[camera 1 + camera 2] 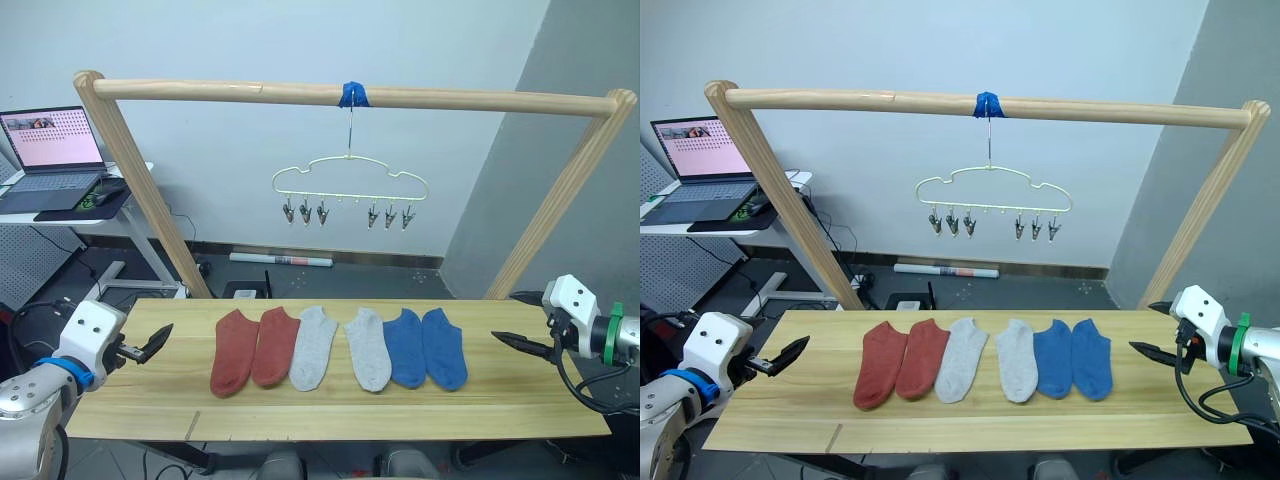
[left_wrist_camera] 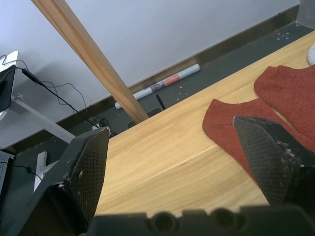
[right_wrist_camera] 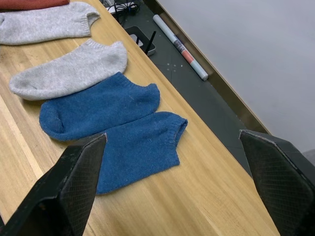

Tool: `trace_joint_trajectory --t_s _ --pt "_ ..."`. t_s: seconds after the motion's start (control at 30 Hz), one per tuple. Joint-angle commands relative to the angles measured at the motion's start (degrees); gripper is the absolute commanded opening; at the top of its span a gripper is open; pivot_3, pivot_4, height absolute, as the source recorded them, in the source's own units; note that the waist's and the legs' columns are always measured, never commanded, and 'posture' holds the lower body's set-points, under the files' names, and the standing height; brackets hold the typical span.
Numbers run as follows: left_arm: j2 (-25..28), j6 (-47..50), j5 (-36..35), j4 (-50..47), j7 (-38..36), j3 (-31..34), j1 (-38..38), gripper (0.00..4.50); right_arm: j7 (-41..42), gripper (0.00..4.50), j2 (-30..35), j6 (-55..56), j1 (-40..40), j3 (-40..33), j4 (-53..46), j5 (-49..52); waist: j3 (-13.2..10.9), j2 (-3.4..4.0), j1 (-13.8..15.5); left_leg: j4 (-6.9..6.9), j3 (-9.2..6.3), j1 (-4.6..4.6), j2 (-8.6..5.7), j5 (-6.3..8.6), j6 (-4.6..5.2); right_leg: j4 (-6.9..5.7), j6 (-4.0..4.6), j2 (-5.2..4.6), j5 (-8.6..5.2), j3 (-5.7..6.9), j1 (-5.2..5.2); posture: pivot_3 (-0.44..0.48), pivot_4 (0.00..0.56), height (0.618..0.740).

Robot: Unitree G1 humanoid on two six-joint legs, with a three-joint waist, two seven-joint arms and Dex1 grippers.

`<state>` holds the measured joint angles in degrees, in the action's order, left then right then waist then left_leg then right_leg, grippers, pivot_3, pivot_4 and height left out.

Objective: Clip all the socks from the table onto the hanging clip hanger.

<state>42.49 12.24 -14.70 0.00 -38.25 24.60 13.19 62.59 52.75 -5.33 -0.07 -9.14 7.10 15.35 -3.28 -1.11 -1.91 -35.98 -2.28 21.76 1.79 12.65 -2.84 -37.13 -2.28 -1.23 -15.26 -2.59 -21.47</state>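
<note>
Left eye view: six socks lie flat in a row across the middle of the bench [image 1: 140, 405], none clipped. In order from the bench's left end: two rust red socks [image 1: 253, 349], two light grey socks [image 1: 341, 347], two bright blue socks [image 1: 426, 348]. Neighbours touch or slightly overlap; a narrow gap separates the two grey ones. The clip hanger [image 1: 350, 180] hangs by its hook from the wooden pole frame [image 1: 250, 93] above the far edge, its six clips bare. The left gripper [image 1: 155, 343] hovers at the bench's left end, fingers parted and holding nothing. The right gripper [image 1: 520, 320] sits at the right end, fingers spread and holding nothing. A laptop [image 1: 52, 150] stands on a side desk beyond the left end.

Left wrist view: fingers [image 2: 88, 167] apart, red socks ahead.

Right wrist view: fingers [image 3: 81, 182] wide apart, blue socks between them on the bench, grey ones beyond.
</note>
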Motion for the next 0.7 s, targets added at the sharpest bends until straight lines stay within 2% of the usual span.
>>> trace_joint_trajectory --t_s 0.03,0.23,0.4,0.57,0.7 --pt "0.71 -0.03 -0.46 -0.47 0.25 2.16 -0.51 4.47 0.23 4.5 0.3 0.81 -0.81 -1.96 -1.97 1.05 0.0 0.0 0.0 0.0 0.0 0.0 0.0 0.0 0.0 0.0 0.0 0.0 0.0 0.0 0.0 0.012 0.0 0.74" --pt "0.61 -4.36 -1.45 0.79 -0.55 4.6 -1.0 4.47 -0.13 4.5 -0.53 0.81 -0.73 -2.77 -2.52 1.97 0.0 0.0 0.01 0.0 0.0 0.0 0.01 0.0 0.0 -0.01 0.0 0.01 0.0 0.0 0.01 0.006 0.0 0.74" --pt "-0.17 -4.18 -3.71 -0.08 -1.31 6.43 -0.5 4.47 0.46 4.5 0.14 0.38 -0.51 -4.24 -1.63 3.01 -0.35 -0.02 0.02 0.0 0.01 -0.01 0.01 0.0 0.0 0.0 0.0 0.0 0.0 -0.02 0.0 -0.009 0.048 0.74" --pt "1.18 -4.9 -3.09 -0.23 -2.24 6.07 -0.58 4.47 1.41 4.5 1.16 -1.25 -0.64 -5.65 -2.23 4.0 -2.8 0.08 0.0 -0.07 0.08 -0.04 0.04 0.0 0.0 -0.05 0.01 -0.05 0.0 -0.14 -0.02 -0.069 0.139 0.74" --pt "0.84 -3.23 -4.2 -0.69 -2.6 4.31 -3.92 4.47 -1.79 4.5 -0.71 -3.73 -0.45 -6.28 -6.9 5.14 -4.17 0.08 -0.05 -0.05 0.13 0.11 0.07 -0.01 0.01 -0.1 0.01 -0.05 0.0 -0.15 -0.19 -0.076 0.143 0.74"
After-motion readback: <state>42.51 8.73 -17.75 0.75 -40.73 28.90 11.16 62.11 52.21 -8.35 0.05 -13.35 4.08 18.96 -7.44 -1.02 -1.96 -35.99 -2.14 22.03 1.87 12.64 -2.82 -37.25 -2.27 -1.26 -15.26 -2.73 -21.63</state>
